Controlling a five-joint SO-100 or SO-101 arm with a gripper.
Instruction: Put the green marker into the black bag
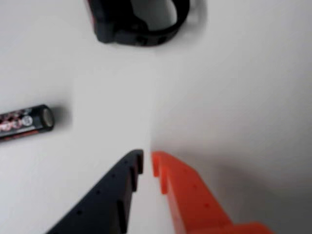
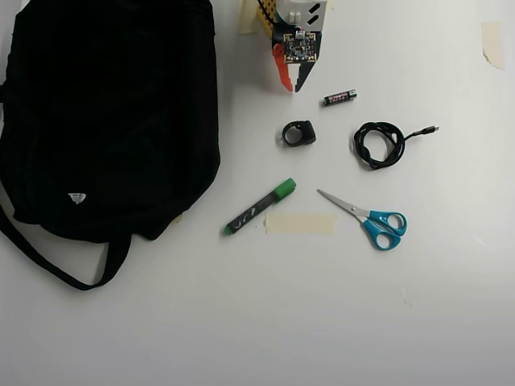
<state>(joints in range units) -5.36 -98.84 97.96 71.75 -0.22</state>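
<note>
Overhead view looks straight down; wrist view hovers close, sharing the battery

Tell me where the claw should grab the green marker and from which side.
Grip the green marker mid-barrel, coming straight down from above with the claw turned across its length. It lies flat and diagonal on the table, clear of the black bag.

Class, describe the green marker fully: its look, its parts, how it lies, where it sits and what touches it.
In the overhead view the green marker is a thick pen with a black barrel bearing white scribbles, a bright green cap at its upper right end and a small green tip at its lower left end. It looks like plastic. It lies flat and diagonal on the white table, capped, between the black bag and a strip of beige tape whose corner it seems to meet. Nothing grips it; the claw is well away. The wrist view does not show it.
</note>
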